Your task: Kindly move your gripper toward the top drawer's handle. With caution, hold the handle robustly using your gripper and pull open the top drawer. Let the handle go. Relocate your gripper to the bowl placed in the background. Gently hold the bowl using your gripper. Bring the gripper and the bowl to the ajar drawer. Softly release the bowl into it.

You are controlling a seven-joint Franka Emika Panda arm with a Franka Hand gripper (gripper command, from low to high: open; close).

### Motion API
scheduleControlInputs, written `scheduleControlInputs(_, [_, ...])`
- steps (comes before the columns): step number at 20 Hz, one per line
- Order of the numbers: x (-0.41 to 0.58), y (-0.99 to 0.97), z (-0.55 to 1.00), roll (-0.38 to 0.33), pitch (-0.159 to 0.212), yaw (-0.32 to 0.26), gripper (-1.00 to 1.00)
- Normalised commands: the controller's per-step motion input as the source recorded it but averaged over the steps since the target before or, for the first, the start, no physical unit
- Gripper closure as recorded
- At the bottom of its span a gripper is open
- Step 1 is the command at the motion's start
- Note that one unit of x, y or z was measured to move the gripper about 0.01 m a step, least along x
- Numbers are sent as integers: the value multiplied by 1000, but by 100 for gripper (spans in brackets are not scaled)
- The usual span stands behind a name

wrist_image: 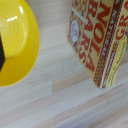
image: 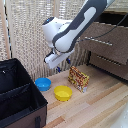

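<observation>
The tool (image: 61,63) hangs above the counter (image: 100,102), holding nothing; its fingers are apart. The blue bowl (image: 43,83) lies at about 8 o'clock from it, just beside the yellow bowl (image: 63,92). A box (image: 78,79) (granola bars) stands near. The drawer (image: 106,46) appears open.

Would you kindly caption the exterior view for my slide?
Gripper hovers above blue bowl, yellow bowl and box; drawer open.
</observation>
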Motion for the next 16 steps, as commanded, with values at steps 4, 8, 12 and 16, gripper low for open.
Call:
scheduleControlInputs(4, [0,0,389,176,13,-322,-100])
scheduleControlInputs(8, [0,0,381,130,1,-348,-100])
scheduleControlInputs(12, [12,0,198,130,39,-352,-100])
scheduleControlInputs(16, [96,142,-91,87,91,-325,-100])
